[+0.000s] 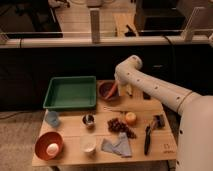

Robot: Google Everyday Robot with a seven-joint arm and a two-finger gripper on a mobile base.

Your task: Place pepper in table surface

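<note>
The pepper [112,90] is a slim red-orange sliver, tapered and about as long as the brown bowl [106,92] is wide. It sits inside that bowl, at the far edge of the desk [75,131], near 12 o'clock. Its long axis is tilted, with the upper end towards 1 o'clock and the lower end towards 7 o'clock, dipping into the bowl's hollow. The hand [119,89] hangs down from the white arm's bend, right at the pepper's upper end, on the bowl's 3 o'clock side. Whether it is clenched on the pepper or released, I cannot tell. The green tray [70,93] lies at the bowl's 9 o'clock, and an orange fruit [130,118] at its 5 o'clock.
</note>
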